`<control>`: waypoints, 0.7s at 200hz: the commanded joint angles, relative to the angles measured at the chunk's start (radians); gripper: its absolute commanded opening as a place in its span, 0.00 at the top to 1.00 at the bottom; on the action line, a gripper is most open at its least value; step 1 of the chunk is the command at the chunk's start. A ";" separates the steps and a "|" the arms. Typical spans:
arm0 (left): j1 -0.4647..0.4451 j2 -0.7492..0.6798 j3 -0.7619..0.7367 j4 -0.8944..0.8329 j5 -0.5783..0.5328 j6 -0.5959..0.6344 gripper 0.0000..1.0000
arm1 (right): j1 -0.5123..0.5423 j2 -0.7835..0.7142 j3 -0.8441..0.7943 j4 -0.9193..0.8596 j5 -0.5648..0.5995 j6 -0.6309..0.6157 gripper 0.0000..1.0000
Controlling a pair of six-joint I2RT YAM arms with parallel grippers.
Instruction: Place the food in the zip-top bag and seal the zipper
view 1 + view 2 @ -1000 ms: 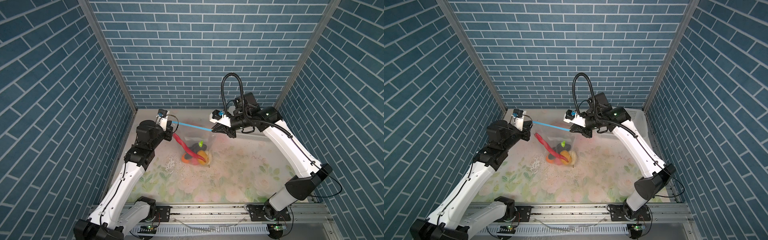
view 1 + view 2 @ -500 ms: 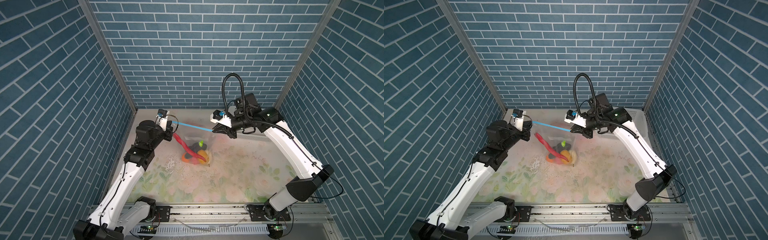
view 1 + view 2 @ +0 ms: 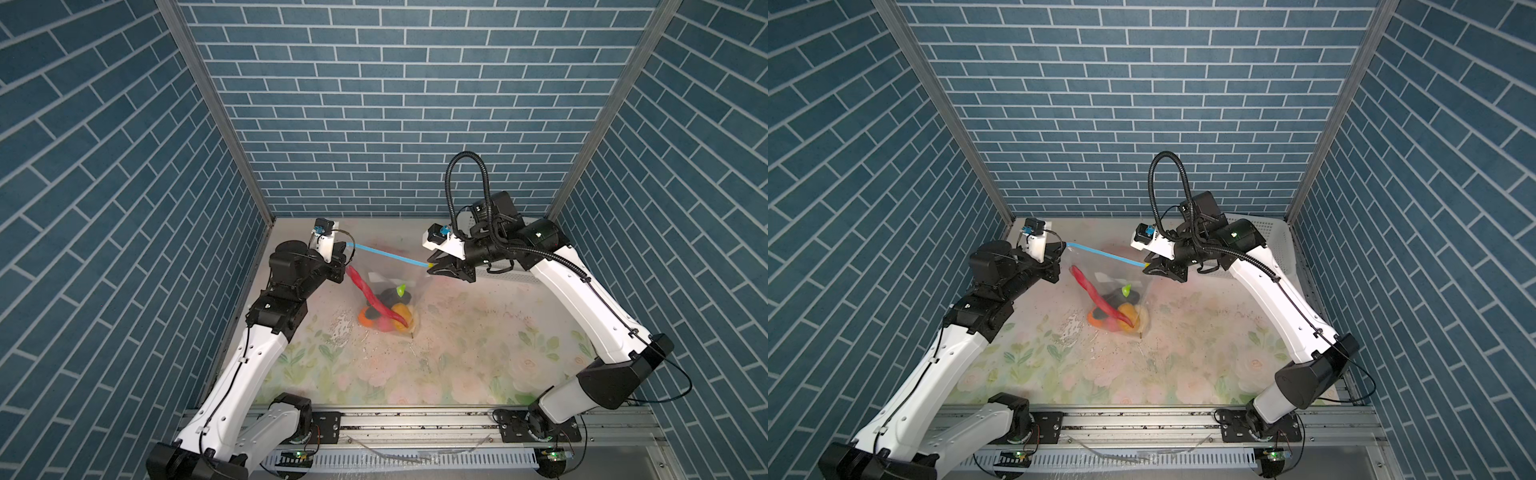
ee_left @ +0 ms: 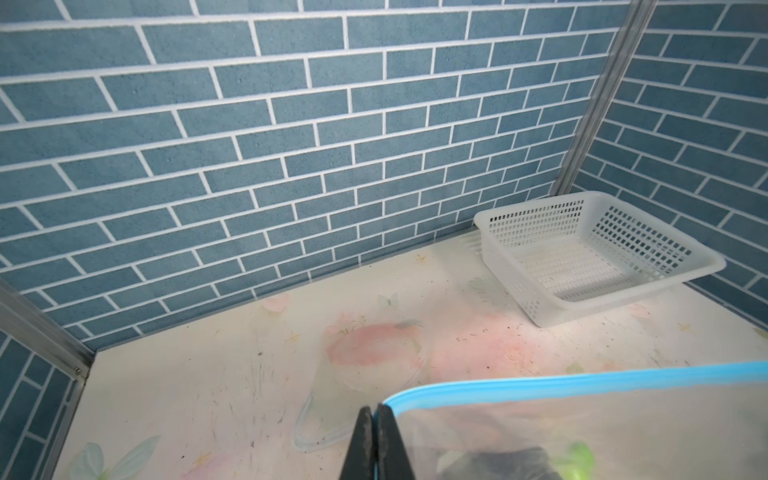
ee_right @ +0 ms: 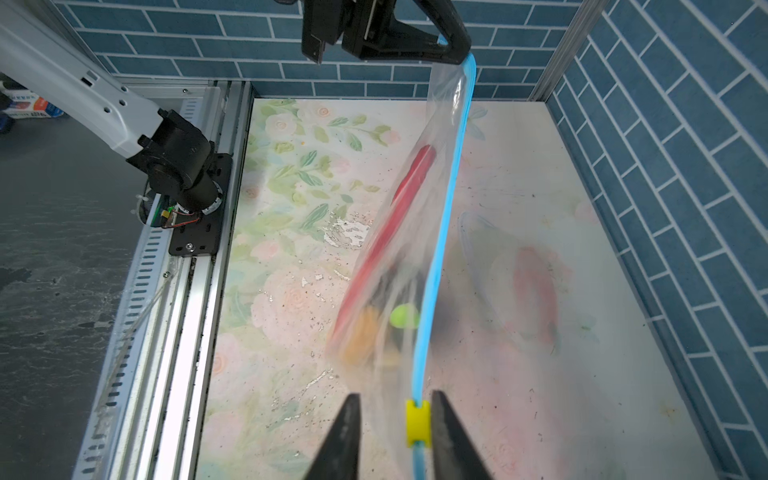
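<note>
Black left gripper (image 4: 376,409): fingers pressed together, pinching the bag's corner at one end of the zipper.
Right gripper (image 5: 394,397): jaws spread and not closed on anything. The yellow slider (image 5: 417,422) stands between them, close against one finger and apart from the other.
Zipper (image 3: 386,255): light blue strip, stretched straight from gripper to gripper above the table. It reads as one single line in the right wrist view.
Bag (image 3: 388,282): clear crinkly plastic with a white label. It hangs below the zipper and sags toward the mat.
Food (image 3: 384,318): inside the bag, bunched at its low end. Orange, yellow-orange and black pieces, one green bit. The red strip (image 3: 365,291) leans up toward the left gripper.
Mat (image 3: 457,353): pale floral sheet covering the table, scuffed and speckled with dark marks.
Basket (image 4: 590,257): white perforated plastic, in the far right corner beside the walls.
Walls (image 3: 374,104): blue brick-pattern panels on three sides, with grey metal corner posts.
Rail (image 3: 415,419): aluminium, along the near edge, carrying both arm bases.
</note>
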 commanded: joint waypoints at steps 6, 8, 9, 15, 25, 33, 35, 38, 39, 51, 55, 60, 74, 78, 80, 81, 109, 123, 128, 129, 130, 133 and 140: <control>0.012 -0.019 -0.002 0.060 0.069 -0.009 1.00 | 0.032 0.003 0.010 0.041 0.070 0.084 0.40; 0.012 -0.020 -0.001 0.060 0.070 -0.010 1.00 | 0.032 0.008 0.015 0.041 0.074 0.088 0.39; 0.012 -0.019 0.000 0.061 0.070 -0.010 1.00 | 0.033 0.010 0.019 0.041 0.075 0.090 0.38; 0.012 -0.021 0.000 0.065 0.077 -0.011 1.00 | 0.039 0.029 0.042 0.040 0.086 0.103 0.34; 0.012 -0.022 0.001 0.071 0.085 -0.018 1.00 | 0.050 0.064 0.086 0.034 0.096 0.123 0.31; 0.012 -0.022 0.003 0.074 0.095 -0.020 1.00 | 0.059 0.093 0.124 0.021 0.100 0.136 0.30; 0.012 -0.022 0.004 0.074 0.097 -0.020 1.00 | 0.059 0.101 0.134 0.017 0.101 0.140 0.30; 0.012 -0.023 0.005 0.074 0.099 -0.022 1.00 | 0.063 0.111 0.148 0.011 0.101 0.143 0.29; 0.012 -0.022 0.005 0.075 0.100 -0.022 1.00 | 0.064 0.115 0.152 0.009 0.101 0.145 0.29; 0.012 -0.024 0.007 0.078 0.112 -0.027 1.00 | 0.075 0.157 0.202 -0.009 0.107 0.149 0.28; 0.012 -0.025 0.007 0.080 0.115 -0.027 1.00 | 0.078 0.170 0.216 -0.013 0.112 0.148 0.27; 0.012 -0.026 0.007 0.080 0.117 -0.026 1.00 | 0.080 0.184 0.232 -0.014 0.117 0.148 0.26; 0.012 -0.030 0.004 0.082 0.123 -0.028 1.00 | 0.083 0.226 0.274 -0.020 0.124 0.147 0.26; 0.011 -0.030 0.004 0.082 0.124 -0.028 1.00 | 0.083 0.242 0.292 -0.024 0.124 0.147 0.26; 0.011 -0.030 0.004 0.082 0.125 -0.029 1.00 | 0.085 0.249 0.303 -0.027 0.122 0.148 0.27; 0.011 -0.030 0.004 0.082 0.125 -0.029 1.00 | 0.085 0.253 0.307 -0.027 0.122 0.149 0.27; 0.010 -0.031 0.003 0.087 0.138 -0.036 1.00 | 0.095 0.362 0.459 -0.084 0.060 0.153 0.47; 0.010 -0.036 0.000 0.091 0.141 -0.039 1.00 | 0.102 0.411 0.530 -0.121 0.035 0.140 0.59; 0.011 -0.037 0.000 0.092 0.140 -0.038 1.00 | 0.104 0.426 0.553 -0.131 0.028 0.133 0.62; 0.010 -0.037 0.000 0.092 0.139 -0.038 1.00 | 0.104 0.429 0.557 -0.134 0.027 0.133 0.62; 0.010 -0.038 0.000 0.092 0.140 -0.038 1.00 | 0.104 0.432 0.559 -0.136 0.027 0.132 0.63; 0.010 -0.038 -0.002 0.091 0.140 -0.038 1.00 | 0.106 0.439 0.569 -0.140 0.025 0.132 0.63; 0.010 -0.039 -0.003 0.091 0.140 -0.039 1.00 | 0.108 0.455 0.592 -0.150 0.018 0.132 0.65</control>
